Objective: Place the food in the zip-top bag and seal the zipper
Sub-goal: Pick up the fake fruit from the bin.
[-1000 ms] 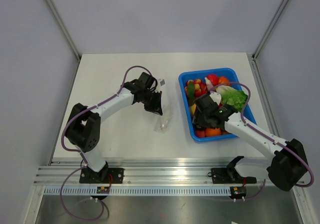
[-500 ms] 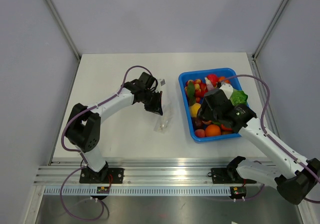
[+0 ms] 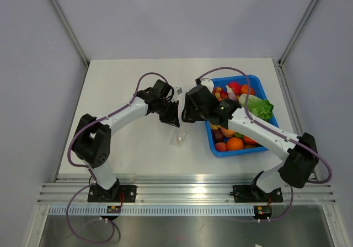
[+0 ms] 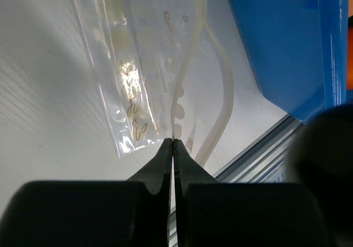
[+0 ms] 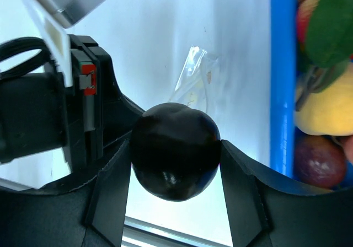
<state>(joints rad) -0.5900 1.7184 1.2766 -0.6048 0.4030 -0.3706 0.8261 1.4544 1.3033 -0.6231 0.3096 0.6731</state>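
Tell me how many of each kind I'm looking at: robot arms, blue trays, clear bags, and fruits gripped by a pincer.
Robot arms: 2, left arm and right arm
Blue tray: 1
Clear bag: 1
Dark fruit gripped by the right pincer: 1
Total: 5

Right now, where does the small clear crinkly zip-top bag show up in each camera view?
Top external: the small clear crinkly zip-top bag is mid-picture beside the left hand, left of the blue plastic tray.
Left wrist: the bag fills upper centre, lying on the table below the shut left hand.
Right wrist: the bag sits centre, above the round dark purple-black fruit.
Shared landmark: the blue tray, right of the bag in every view.
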